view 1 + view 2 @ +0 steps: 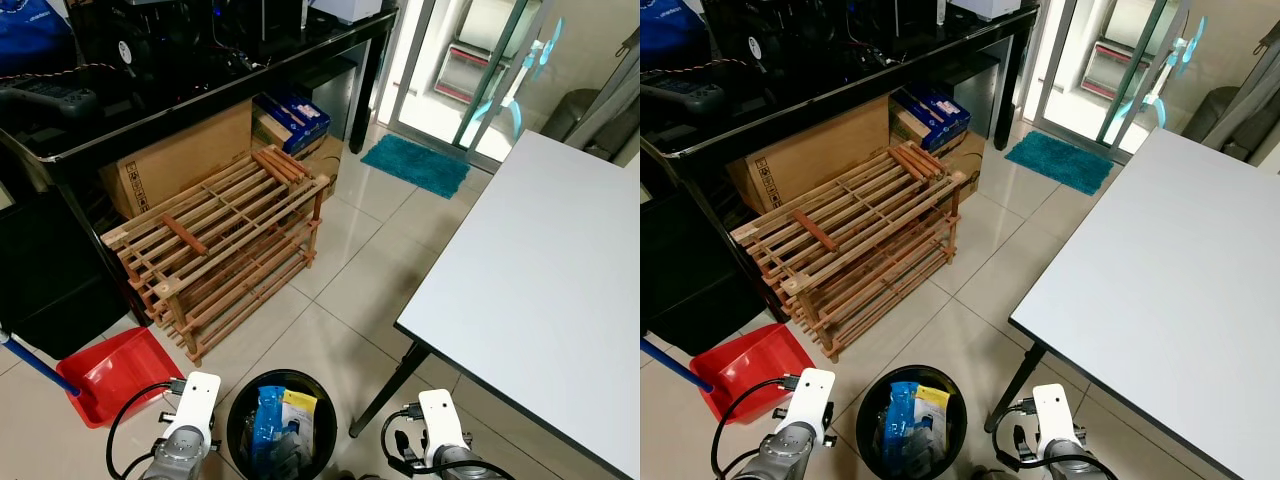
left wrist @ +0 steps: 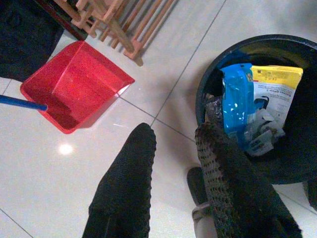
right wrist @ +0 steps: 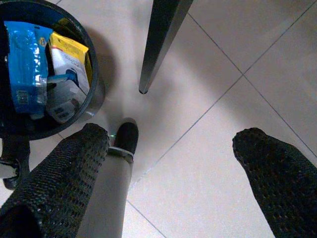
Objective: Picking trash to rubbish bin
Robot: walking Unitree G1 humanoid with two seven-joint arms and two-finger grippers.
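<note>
A black round rubbish bin (image 1: 282,376) stands on the tiled floor just in front of me. Inside it lie a blue packet (image 1: 266,414) and a yellow and white packet (image 1: 299,405), with other wrappers under them. My left gripper (image 2: 173,135) hangs low beside the bin (image 2: 257,40), on its dustpan side. Its fingers are open, and nothing is held between them. My right gripper (image 3: 171,141) hangs on the bin's other side, near the table leg. It is wide open and holds nothing.
A red dustpan (image 1: 112,372) with a blue handle lies at the left. A wooden shoe rack (image 1: 220,245) stands behind the bin under a black desk (image 1: 200,95). A white table (image 1: 540,290) stands at the right, and its black leg (image 1: 390,390) is close to the bin.
</note>
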